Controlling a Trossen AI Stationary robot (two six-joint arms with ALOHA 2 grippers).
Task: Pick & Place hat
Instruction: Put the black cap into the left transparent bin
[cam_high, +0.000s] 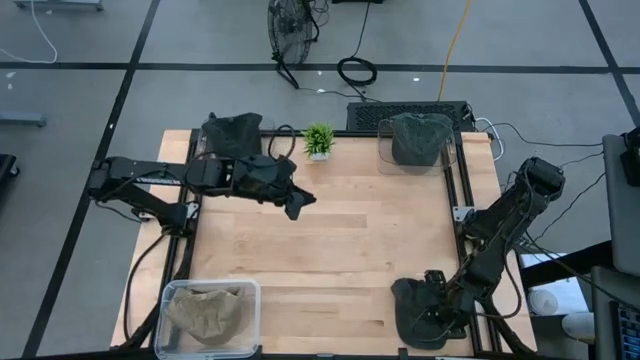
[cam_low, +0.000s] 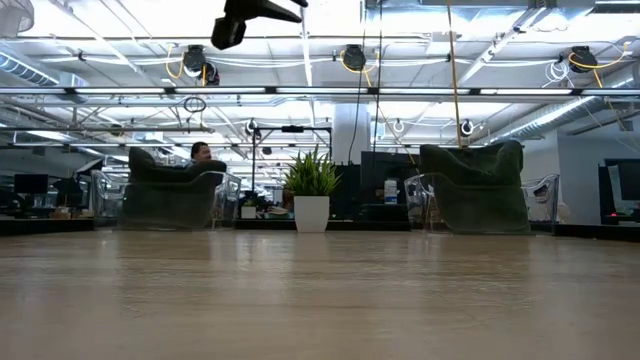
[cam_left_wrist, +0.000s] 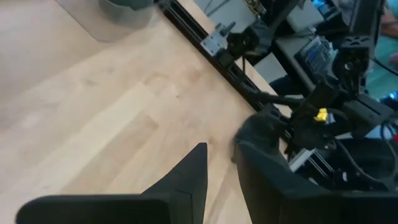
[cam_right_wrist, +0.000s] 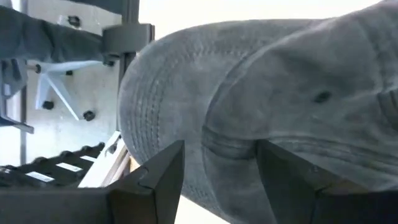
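Hats sit at all four corners of the table (cam_high: 330, 240) in the high view: one in the clear bin (cam_high: 172, 300) at lower left, one in a clear bin (cam_high: 452, 155) at upper right, one at upper left under the left arm, and a dark hat (cam_high: 415, 300) at lower right, loose on the wood with no bin we can make out.

We judge the step in hand to be the pick of that dark hat. Our right gripper (cam_right_wrist: 217, 168) is down at it, fingers spread to a middle gap, and the wrist view shows grey stitched cloth bulging between them; nothing is clamped yet. To do it well, we should pinch a fold of the crown or the brim's edge rather than the flat top, sink low enough that both fingers (cam_right_wrist: 161, 168) bite cloth, then close firmly and lift straight up so the hat does not drag off the near table edge.

Our left gripper (cam_high: 295, 203) waits above the upper middle of the table, fingers apart, holding nothing.

A small plant (cam_high: 319, 140) stands at the top edge.
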